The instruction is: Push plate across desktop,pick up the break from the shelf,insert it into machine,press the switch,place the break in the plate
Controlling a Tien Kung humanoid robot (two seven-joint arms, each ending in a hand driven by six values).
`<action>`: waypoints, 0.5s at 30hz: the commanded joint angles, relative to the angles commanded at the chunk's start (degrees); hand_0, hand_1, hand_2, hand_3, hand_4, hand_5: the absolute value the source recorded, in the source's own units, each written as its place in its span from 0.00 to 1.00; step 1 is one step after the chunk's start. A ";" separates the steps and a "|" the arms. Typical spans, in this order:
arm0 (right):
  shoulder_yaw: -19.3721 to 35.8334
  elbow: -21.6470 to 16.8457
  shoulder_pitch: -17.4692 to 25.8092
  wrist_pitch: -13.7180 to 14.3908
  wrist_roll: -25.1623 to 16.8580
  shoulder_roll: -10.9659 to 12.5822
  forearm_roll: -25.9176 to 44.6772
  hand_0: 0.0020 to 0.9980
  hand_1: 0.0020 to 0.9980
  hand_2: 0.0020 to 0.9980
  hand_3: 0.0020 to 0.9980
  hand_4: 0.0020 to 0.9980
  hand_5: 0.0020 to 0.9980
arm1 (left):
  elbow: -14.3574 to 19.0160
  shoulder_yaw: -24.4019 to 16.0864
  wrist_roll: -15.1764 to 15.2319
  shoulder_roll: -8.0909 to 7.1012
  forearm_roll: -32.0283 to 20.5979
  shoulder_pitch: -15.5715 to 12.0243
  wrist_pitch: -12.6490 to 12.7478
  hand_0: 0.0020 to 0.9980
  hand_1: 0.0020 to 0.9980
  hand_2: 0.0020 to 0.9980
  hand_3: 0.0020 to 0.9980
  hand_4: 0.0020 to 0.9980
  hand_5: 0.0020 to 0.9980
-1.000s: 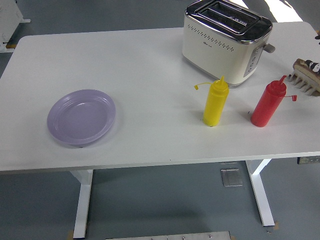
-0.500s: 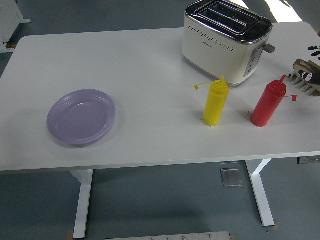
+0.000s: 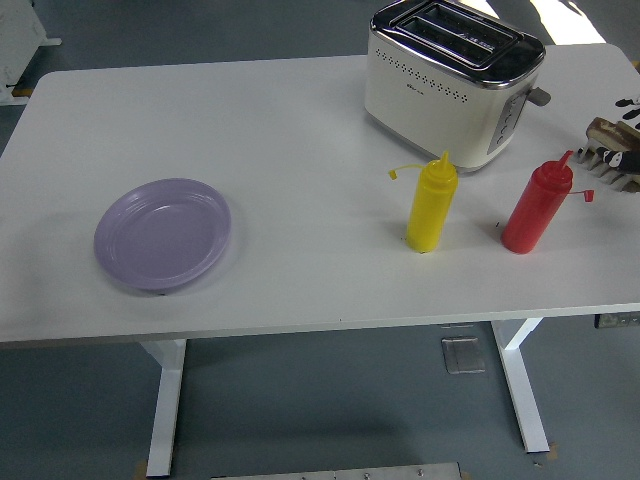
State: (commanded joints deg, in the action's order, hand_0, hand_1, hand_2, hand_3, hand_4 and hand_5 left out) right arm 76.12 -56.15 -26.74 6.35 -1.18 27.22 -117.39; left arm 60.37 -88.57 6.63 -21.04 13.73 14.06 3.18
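Lilac plate [image 3: 163,233] sits at our counter's [image 3: 300,130] left, well apart from the toaster [image 3: 452,82]. Our right hand [image 3: 630,130] reaches the bread rack [image 3: 612,158] at the edge; its grip we cannot tell. Toaster slots look empty, so everything seems left.

It looked like a lab or test space staged as a kitchen. A toaster [image 3: 455,80], sauce bottles and a plate [image 3: 163,234] sat on a bare white height-adjustable desk [image 3: 250,120]. The desk stood on a grey floor [image 3: 330,400].
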 joint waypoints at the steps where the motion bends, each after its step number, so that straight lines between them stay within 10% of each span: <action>1: -0.12 0.25 -0.10 0.29 -0.06 -0.03 -0.13 0.58 0.62 0.64 0.72 0.75 0.24 | -0.26 0.45 0.10 0.10 0.08 0.21 -0.01 0.78 0.70 0.65 0.62 0.80 1.00; 15: -2.40 4.10 -1.83 3.84 -1.05 -0.55 -3.90 0.55 0.59 0.61 0.68 0.72 0.21 | -3.38 8.14 1.14 1.98 0.06 3.13 -0.06 0.78 0.71 0.65 0.62 0.80 1.00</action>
State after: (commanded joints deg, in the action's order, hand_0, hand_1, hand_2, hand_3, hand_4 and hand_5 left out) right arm 73.72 -52.05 -28.57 10.19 -2.23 26.66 -121.29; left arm 56.99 -80.42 7.77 -19.06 13.79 17.18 3.12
